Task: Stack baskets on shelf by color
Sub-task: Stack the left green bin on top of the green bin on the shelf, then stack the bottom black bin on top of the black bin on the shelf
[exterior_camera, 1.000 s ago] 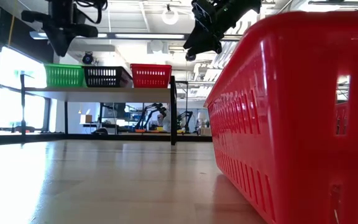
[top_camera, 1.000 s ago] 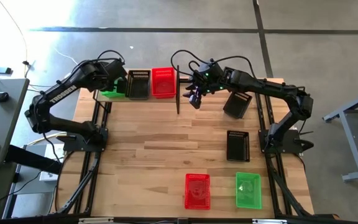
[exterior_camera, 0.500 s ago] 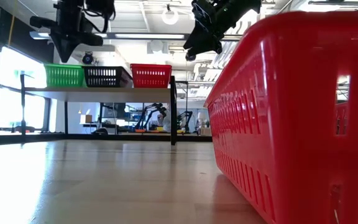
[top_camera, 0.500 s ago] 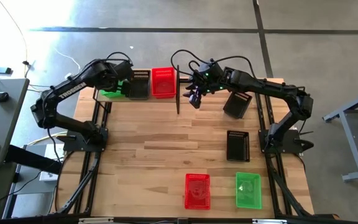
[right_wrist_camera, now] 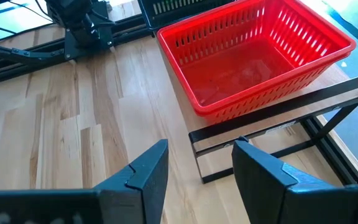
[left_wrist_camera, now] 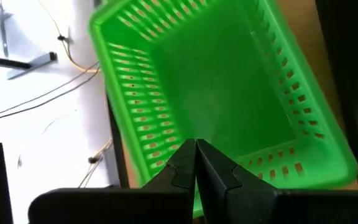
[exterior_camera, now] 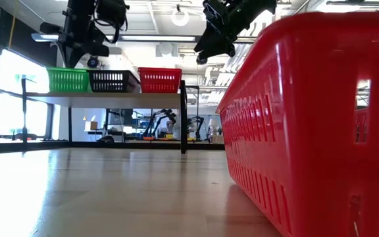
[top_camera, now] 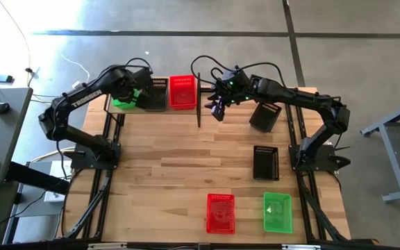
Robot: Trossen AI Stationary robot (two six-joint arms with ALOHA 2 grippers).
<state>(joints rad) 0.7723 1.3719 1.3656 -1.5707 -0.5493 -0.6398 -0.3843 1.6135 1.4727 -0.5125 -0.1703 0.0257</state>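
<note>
Along the top edge of the high view, we see the raised light-wood plank shelf carrying three plastic mesh baskets in a row — a bright green basket at left, a black basket in the middle, a red basket at right. Above the green one hangs the left gripper, its fingers pressed together on nothing; the left wrist view looks straight down into that basket's bare floor.

Right of the shelf's dark end post hovers the right gripper, fingers standing apart and holding nothing, with the red shelf basket just ahead of it in its wrist view.

Loose baskets lie on the wooden tabletop toward the right and bottom of the high view: a tilted black one just right of the right gripper, another black one below it, then a red one and a green one at the bottom edge. We judge the right arm the nearer — the tilted black basket lies closest, its long axis slanting from upper right to lower left.
</note>
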